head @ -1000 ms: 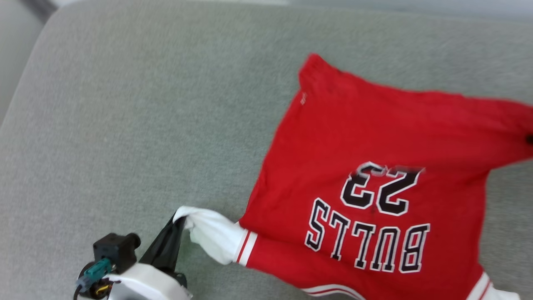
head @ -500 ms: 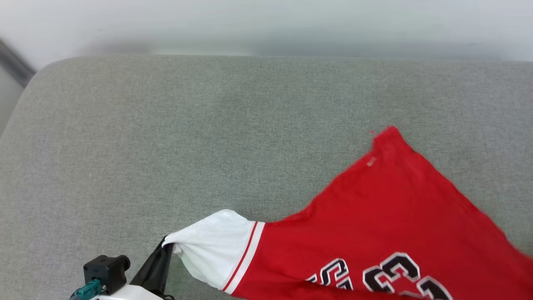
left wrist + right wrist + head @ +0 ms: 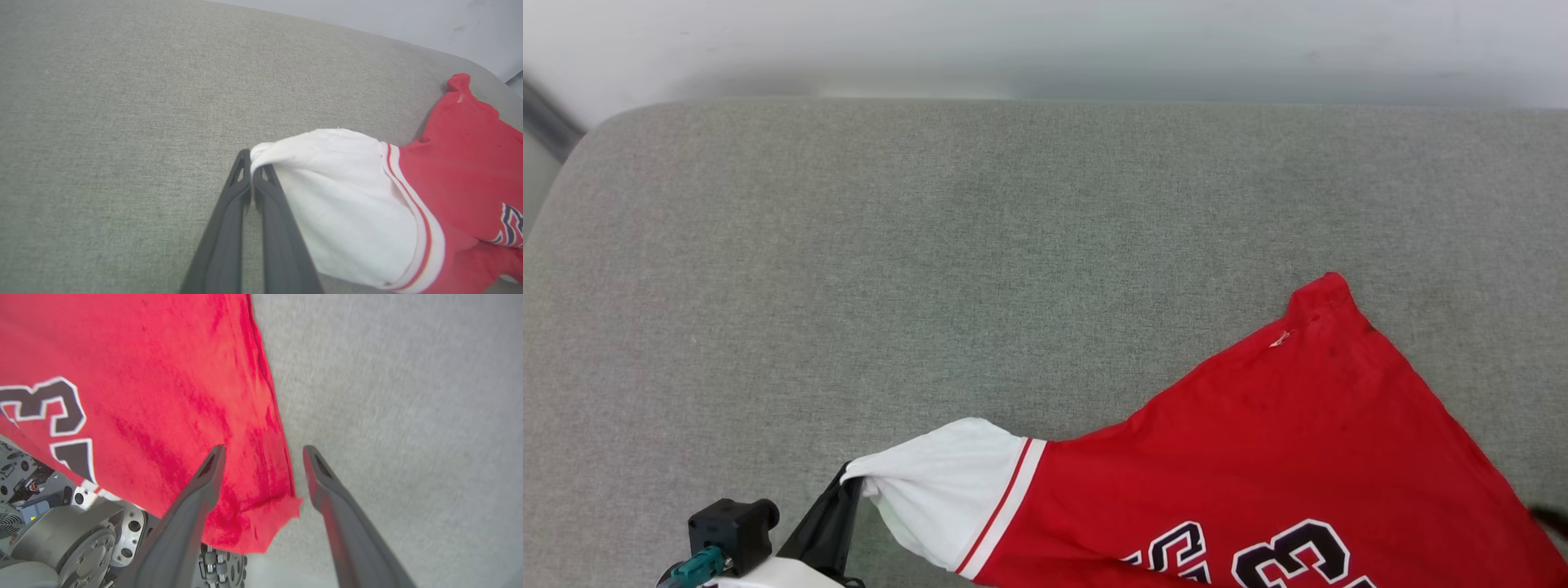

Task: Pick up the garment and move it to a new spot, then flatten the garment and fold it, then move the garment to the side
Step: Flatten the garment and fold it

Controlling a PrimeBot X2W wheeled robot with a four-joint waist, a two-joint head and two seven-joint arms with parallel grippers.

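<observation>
Grey cushioned surface (image 3: 931, 245) w/ garment (image 3: 1258, 457) lying near right. Sleeve (image 3: 339, 196) is clamped by fingers of left gripper (image 3: 251, 159); fingers of right gripper (image 3: 264, 450) are spread apart at hem (image 3: 269, 506). Sleeve should be pulled taut w/o jerks.

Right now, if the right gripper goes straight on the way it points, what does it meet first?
Probably the garment: its red edge lies between the fingers of the open right gripper. Beyond is grey cushion; depth unclear.
</observation>
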